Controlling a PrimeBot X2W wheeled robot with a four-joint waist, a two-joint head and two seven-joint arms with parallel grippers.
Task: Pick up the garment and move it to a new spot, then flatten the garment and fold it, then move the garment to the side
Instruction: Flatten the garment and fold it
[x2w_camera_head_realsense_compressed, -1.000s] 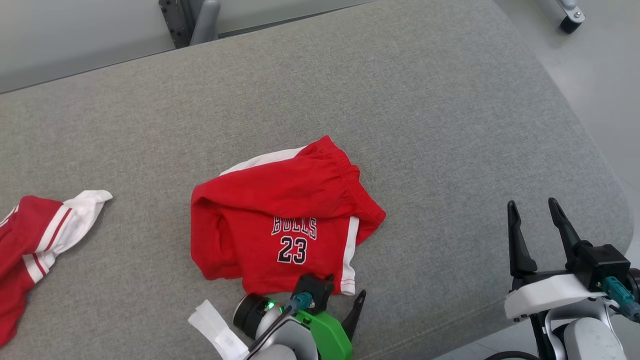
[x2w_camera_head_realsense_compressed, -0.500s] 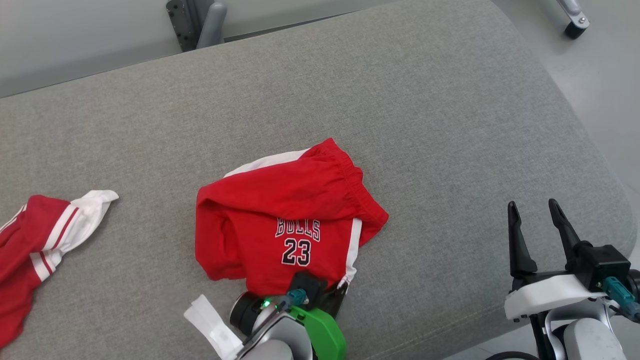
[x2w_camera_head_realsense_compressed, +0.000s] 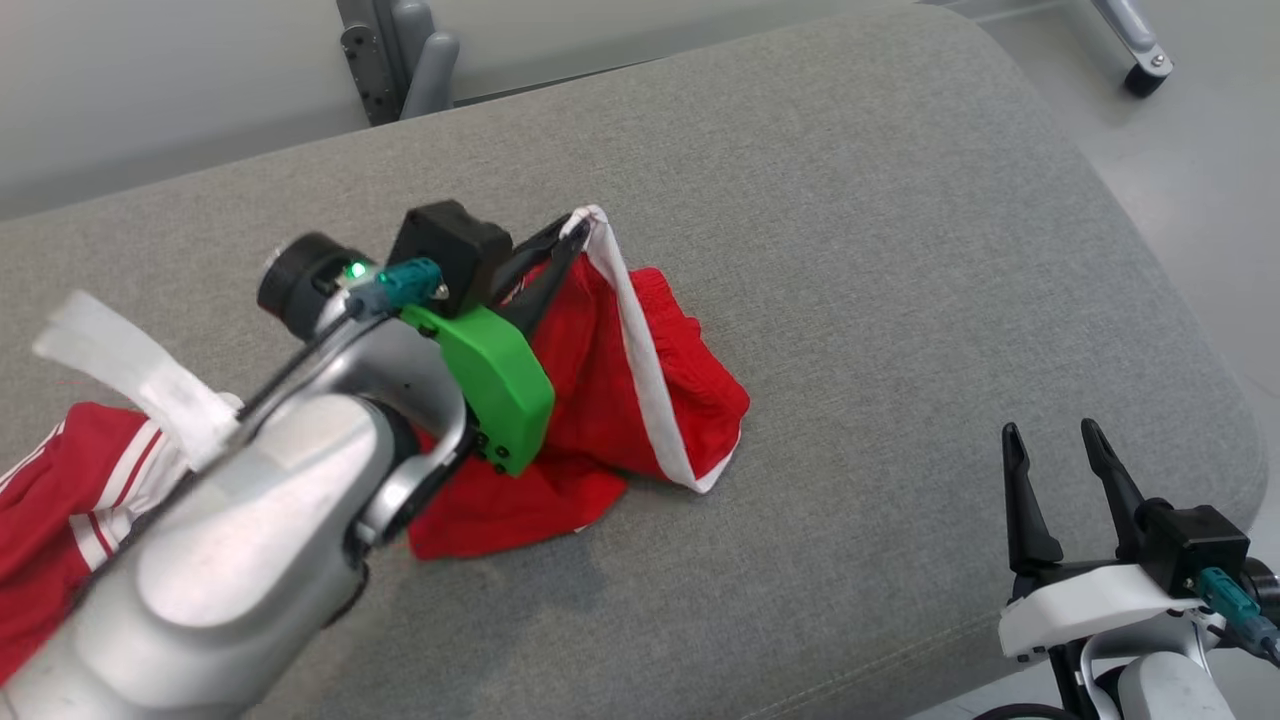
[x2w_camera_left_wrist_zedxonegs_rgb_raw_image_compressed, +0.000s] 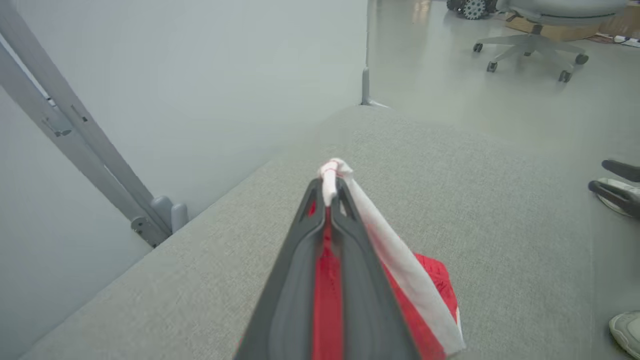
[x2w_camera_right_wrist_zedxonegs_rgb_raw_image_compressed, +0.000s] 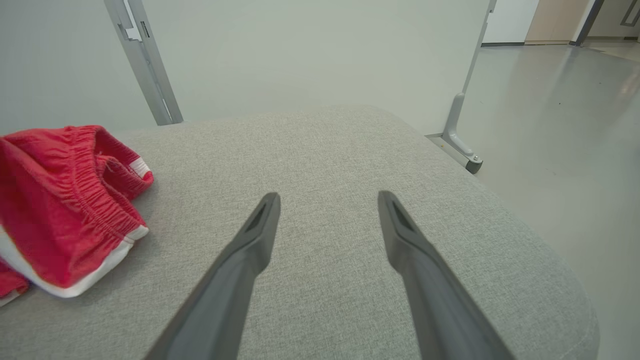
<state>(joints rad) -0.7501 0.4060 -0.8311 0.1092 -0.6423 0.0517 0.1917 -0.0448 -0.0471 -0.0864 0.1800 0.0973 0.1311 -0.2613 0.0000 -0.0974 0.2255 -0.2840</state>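
Note:
The garment (x2w_camera_head_realsense_compressed: 640, 400), red shorts with white side stripes, hangs partly lifted over the grey cushion (x2w_camera_head_realsense_compressed: 850, 250), its lower folds still resting on the fabric. My left gripper (x2w_camera_head_realsense_compressed: 572, 232) is shut on its white-trimmed hem, raised above the cushion's middle. In the left wrist view the cloth (x2w_camera_left_wrist_zedxonegs_rgb_raw_image_compressed: 400, 270) is pinched between the shut fingers (x2w_camera_left_wrist_zedxonegs_rgb_raw_image_compressed: 300, 280) and drapes down to the right. My right gripper (x2w_camera_head_realsense_compressed: 1050, 455) stands open at the lower right, nothing between its fingers (x2w_camera_right_wrist_zedxonegs_rgb_raw_image_compressed: 250, 255). The right wrist view has the garment (x2w_camera_right_wrist_zedxonegs_rgb_raw_image_compressed: 60, 200) at its left.
A second red and white garment (x2w_camera_head_realsense_compressed: 70, 490) lies at the cushion's left edge, partly behind my left forearm. A metal frame post (x2w_camera_head_realsense_compressed: 385, 50) rises behind the cushion. A wheeled chair (x2w_camera_left_wrist_zedxonegs_rgb_raw_image_compressed: 535, 45) and bare floor lie off to the right.
My left gripper closed on the garment's near hem, then rose and swung back and left with it, pulling the shorts up off the cushion. The right gripper stayed open and still.

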